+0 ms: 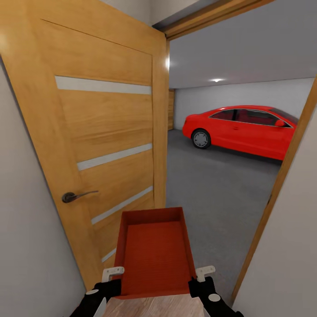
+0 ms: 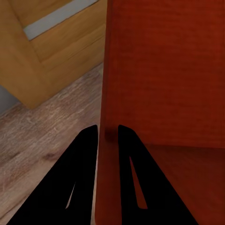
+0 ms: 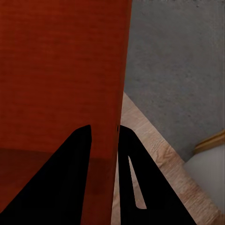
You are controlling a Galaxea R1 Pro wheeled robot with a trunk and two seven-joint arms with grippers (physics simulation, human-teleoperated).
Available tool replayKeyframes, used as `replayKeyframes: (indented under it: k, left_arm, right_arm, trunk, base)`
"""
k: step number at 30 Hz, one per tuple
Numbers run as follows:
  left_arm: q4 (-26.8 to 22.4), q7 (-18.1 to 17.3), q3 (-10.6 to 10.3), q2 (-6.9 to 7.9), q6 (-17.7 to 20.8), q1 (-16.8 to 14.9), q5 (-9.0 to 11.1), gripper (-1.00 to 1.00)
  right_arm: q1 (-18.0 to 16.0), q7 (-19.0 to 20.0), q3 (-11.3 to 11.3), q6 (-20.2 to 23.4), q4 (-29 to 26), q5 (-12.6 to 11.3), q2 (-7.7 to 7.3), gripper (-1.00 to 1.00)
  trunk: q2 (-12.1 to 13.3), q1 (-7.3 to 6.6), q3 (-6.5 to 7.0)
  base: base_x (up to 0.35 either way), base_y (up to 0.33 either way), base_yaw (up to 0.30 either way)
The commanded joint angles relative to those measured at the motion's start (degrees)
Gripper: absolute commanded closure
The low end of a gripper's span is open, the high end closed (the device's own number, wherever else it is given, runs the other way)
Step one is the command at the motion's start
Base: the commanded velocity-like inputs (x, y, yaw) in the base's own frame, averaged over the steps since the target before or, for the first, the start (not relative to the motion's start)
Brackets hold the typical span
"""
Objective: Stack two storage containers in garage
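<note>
Both pincers, left pincer (image 1: 115, 274) and right pincer (image 1: 203, 272), pinch the orange-red storage container (image 1: 155, 253) at the garage doorway; it could clip the wooden door (image 1: 101, 132) and slip.

Left gripper (image 1: 115, 274): matte black housing with a pale round disc on its upper face; short off-white angular bracket at the tip, bearing small dark screw dots. Right gripper (image 1: 203, 273): same build, black body, pale round disc, off-white bracket. Fingers (image 2: 70, 187), left wrist view: flat black tapering blades, each pierced by a narrow slit. Fingers (image 3: 136, 183), right wrist view: identical black blades with slits.
</note>
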Motion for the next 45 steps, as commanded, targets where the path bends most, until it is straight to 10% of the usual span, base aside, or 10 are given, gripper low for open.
replayKeyframes:
  k: [1, 11, 12, 45]
  left_arm:
    - [-0.4, 0.5, 0.4, -0.11, 0.0, 0.0, 0.3, 1.00]
    - [0.5, 0.5, 0.2, -0.11, -1.0, 0.0, 1.1, 1.00]
    - [-2.5, 0.5, 1.0, -0.11, -2.0, 0.0, -3.1, 1.00]
    - [-2.5, 0.5, 1.0, -0.11, -2.0, 0.0, -3.1, 1.00]
  right_arm:
    - [0.0, -0.4, 0.6, -0.1, 0.2, -0.2, 0.32, 1.00]
    - [0.0, 0.2, 0.0, 0.0, 0.2, 1.0, 0.25, 1.00]
    - [0.0, 1.0, 0.6, 0.0, 0.2, -1.5, 2.23, 1.00]
    - [0.0, 1.1, 0.6, 0.0, 0.2, -1.5, 2.23, 1.00]
  trunk:
    - [0.0, 0.02, -0.03]
    - [0.0, 0.02, -0.03]
    - [0.0, 0.02, -0.03]
    - [0.0, 0.02, -0.03]
  base:
    - [0.000, 0.000, 0.000]
    - [0.000, 0.000, -0.125]
    - [0.000, 0.000, -0.270]
    - [0.000, 0.000, -0.279]
